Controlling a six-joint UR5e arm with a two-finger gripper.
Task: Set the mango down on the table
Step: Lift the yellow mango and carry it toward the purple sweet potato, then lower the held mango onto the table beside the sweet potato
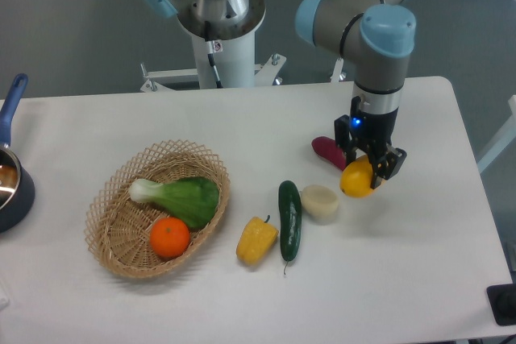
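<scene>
End effector [369, 168] grips mango [357, 179] above table [419, 255].

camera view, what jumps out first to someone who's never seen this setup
The grey-and-blue arm's gripper hangs right of centre over the white table, shut on a yellow mango. To the left sits a wicker basket holding a leafy green vegetable and a bright orange fruit.

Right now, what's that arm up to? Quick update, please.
Gripper shut on mango, low over table. Pale round piece and purple vegetable close beside it.
</scene>
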